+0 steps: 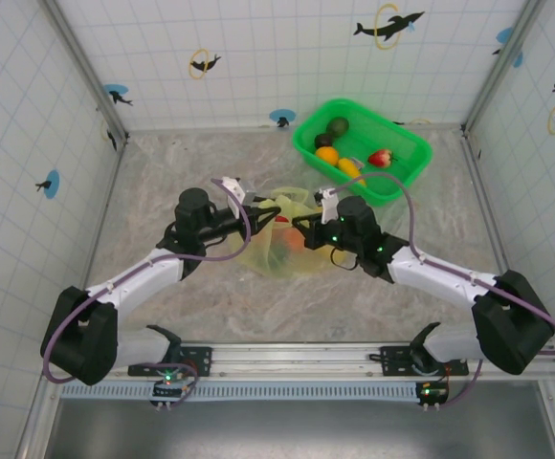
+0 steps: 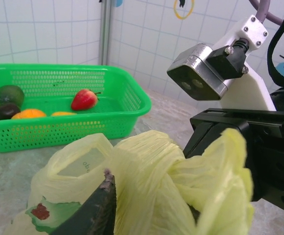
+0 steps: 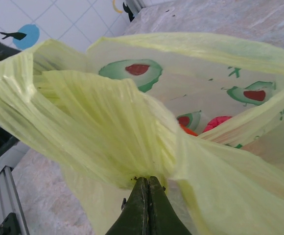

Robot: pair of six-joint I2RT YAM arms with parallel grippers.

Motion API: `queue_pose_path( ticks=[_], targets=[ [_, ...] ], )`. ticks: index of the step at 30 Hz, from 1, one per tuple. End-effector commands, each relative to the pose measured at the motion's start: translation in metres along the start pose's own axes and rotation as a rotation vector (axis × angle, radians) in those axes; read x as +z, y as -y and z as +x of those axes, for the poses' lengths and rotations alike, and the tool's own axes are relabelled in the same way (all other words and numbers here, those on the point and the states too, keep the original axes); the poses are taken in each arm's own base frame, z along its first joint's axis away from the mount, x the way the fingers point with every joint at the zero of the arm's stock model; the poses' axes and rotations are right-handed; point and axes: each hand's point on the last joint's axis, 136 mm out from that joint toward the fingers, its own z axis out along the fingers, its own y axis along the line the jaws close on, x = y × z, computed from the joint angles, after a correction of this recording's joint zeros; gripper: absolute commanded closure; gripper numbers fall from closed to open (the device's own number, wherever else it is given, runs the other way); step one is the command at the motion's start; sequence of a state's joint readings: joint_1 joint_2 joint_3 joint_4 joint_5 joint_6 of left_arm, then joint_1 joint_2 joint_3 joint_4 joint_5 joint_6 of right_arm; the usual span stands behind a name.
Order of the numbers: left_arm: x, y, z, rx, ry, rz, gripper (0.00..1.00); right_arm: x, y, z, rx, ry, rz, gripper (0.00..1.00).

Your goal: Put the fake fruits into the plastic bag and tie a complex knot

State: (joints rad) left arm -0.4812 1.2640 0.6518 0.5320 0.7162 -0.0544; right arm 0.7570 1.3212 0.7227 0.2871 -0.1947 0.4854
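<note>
At mid-surface point(image 1: 163, 182), between the two arms, the plastic bag point(image 1: 279, 253) sits in a slumped heap. It is pale yellow-green with green-and-red fruit prints.

- **Orientation:** from the top view, the bag's bulk spreads roughly left to right, with the long axis running from one hand to the other. Its gathered top points up.
- **Contents:** red and orange fake fruits point(image 3: 214, 122) show through an open fold, seen from the right wrist.
- **Right hand point(image 3: 146, 182):** the fingers are pressed together with no gap, pinching a pleated bunch of the bag's film. The pleats fan up and to the left from the pinch. From above, this hand is against the bag's right edge.
- **Left hand point(image 1: 255, 218):** it is at the bag's upper left edge, close against the plastic. The left wrist view gives one dark finger point(image 2: 103, 203) low in frame, its tip beside a twisted rope of film. The other finger is mostly hidden, but the hand stands partly open. I cannot tell whether it grips or is moving.
- **Tie:** bunched, twisted plastic rises between the two hands. I cannot tell whether it is tied.
- **Green basket point(image 1: 378, 191):** it sits at the back of the surface, right of centre, close behind the bag, with its long axis slanting toward the right corner. Inside are a strawberry point(image 1: 380, 158), an orange point(image 1: 327, 155), a yellow fruit point(image 1: 349, 168), a dark green avocado point(image 1: 338, 126) and a darker fruit point(image 1: 322, 141) just beside it.
</note>
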Motion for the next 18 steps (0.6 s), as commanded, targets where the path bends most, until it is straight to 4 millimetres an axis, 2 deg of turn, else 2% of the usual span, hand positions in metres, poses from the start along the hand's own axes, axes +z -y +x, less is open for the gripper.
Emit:
queue_pose_path(
  ticks=[1,8,13,18],
  targets=[
    [0.000,0.005,-0.014,0.029,0.032,0.043,0.64,0.003,-0.014,-0.009,-0.014,0.029,-0.041,1.00],
    [-0.001,0.008,-0.014,0.035,0.030,0.058,0.54,0.006,-0.013,-0.006,-0.014,0.019,-0.036,1.00],
    [0.002,0.005,-0.010,0.025,0.022,0.054,0.43,0.009,-0.029,0.000,-0.048,-0.009,-0.095,1.00],
    [0.003,0.005,-0.009,0.023,0.018,0.060,0.39,0.013,-0.037,0.003,-0.057,-0.022,-0.126,1.00]
  ],
)
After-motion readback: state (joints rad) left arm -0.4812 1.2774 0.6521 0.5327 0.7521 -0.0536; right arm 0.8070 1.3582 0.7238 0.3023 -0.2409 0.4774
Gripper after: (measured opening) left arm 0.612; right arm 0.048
